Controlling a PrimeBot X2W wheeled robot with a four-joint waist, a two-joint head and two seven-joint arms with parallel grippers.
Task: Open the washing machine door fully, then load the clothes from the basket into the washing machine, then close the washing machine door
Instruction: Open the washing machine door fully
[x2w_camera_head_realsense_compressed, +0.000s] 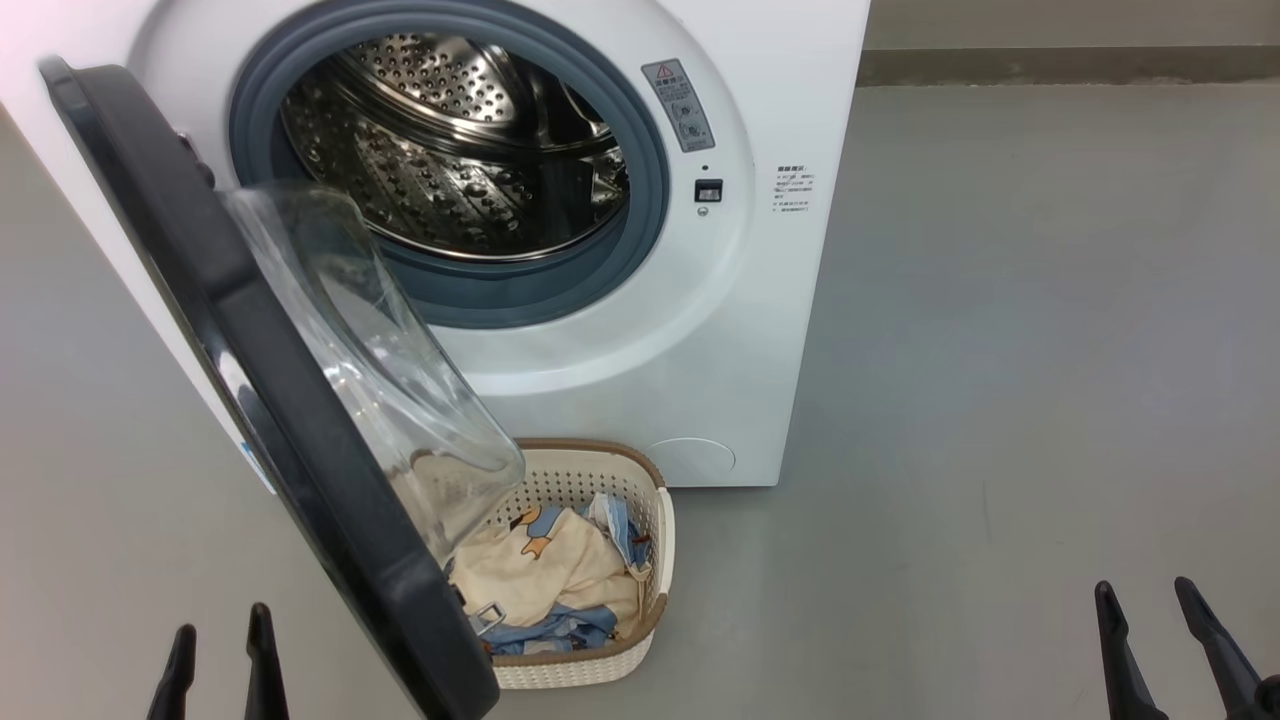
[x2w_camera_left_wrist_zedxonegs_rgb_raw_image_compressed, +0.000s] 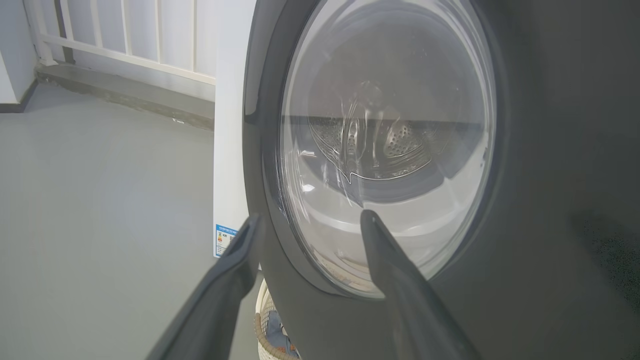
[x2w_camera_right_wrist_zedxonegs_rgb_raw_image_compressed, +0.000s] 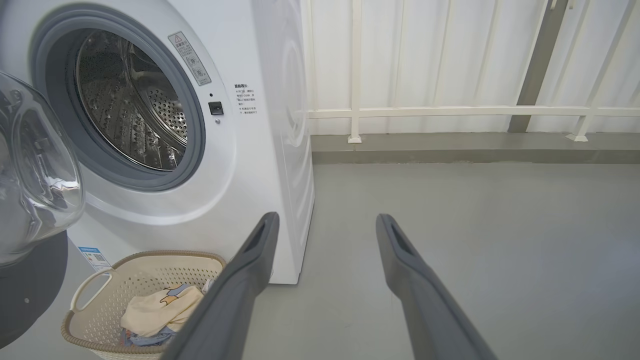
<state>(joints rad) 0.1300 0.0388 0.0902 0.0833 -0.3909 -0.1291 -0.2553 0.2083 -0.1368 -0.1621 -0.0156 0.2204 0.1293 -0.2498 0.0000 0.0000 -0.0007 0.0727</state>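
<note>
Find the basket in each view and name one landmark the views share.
Head view: the basket sits bottom centre, partly behind the washing machine door.
Left wrist view: the basket peeks out at the bottom edge, under the door.
Right wrist view: the basket is at lower left, before the washing machine.
Shared landmark: the door's bulging glass bowl.

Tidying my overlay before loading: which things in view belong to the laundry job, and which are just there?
Job:
washing machine
washing machine door, swung open
basket
clothes, in the basket

Just there:
white railing
kerb under it
grey floor
</note>
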